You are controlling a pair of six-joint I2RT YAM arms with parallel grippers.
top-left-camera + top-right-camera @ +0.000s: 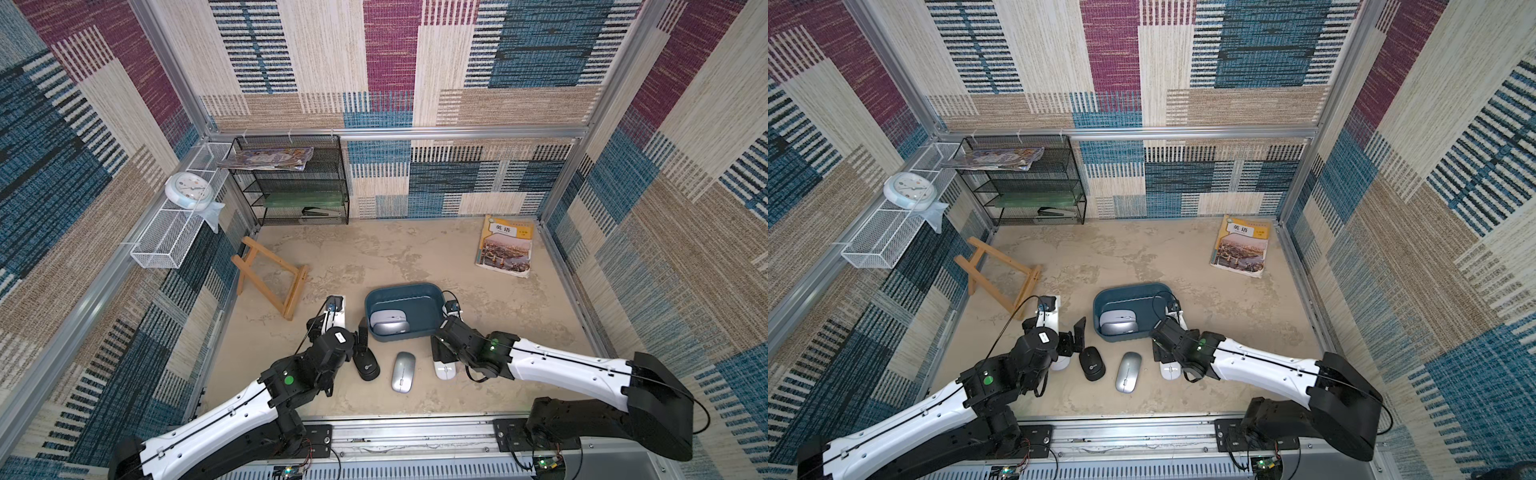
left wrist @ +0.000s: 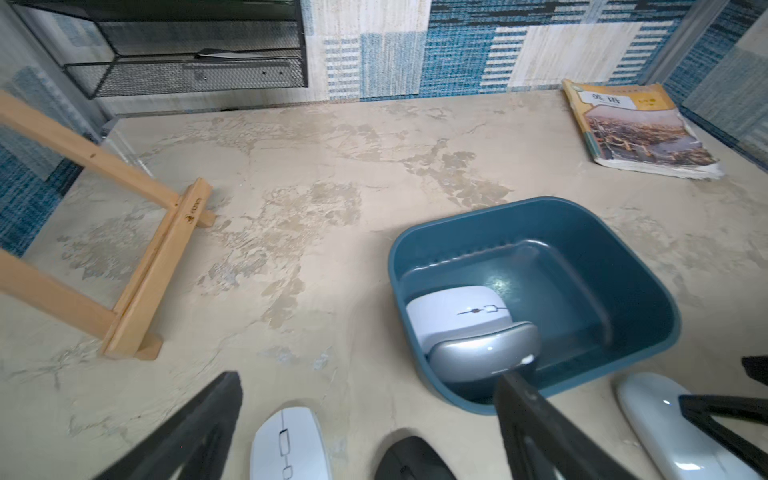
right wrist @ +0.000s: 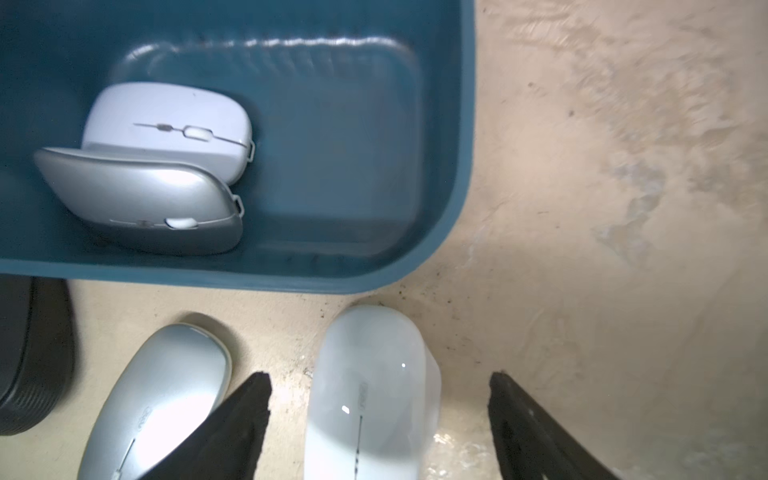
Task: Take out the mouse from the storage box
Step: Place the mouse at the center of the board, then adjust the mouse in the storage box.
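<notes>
Two mice (image 3: 166, 124), seemingly touching, occupy the storage box (image 3: 451, 145).

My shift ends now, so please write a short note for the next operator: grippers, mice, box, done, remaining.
Left gripper: open, empty, beside the box.
Right gripper: open, astride a white mouse outside the box, not gripping.
Done: four mice are out: that one, black mouse, silver mouse, second white mouse.
To do: two in the box, pale mouse and tilted silver mouse touching it.
</notes>
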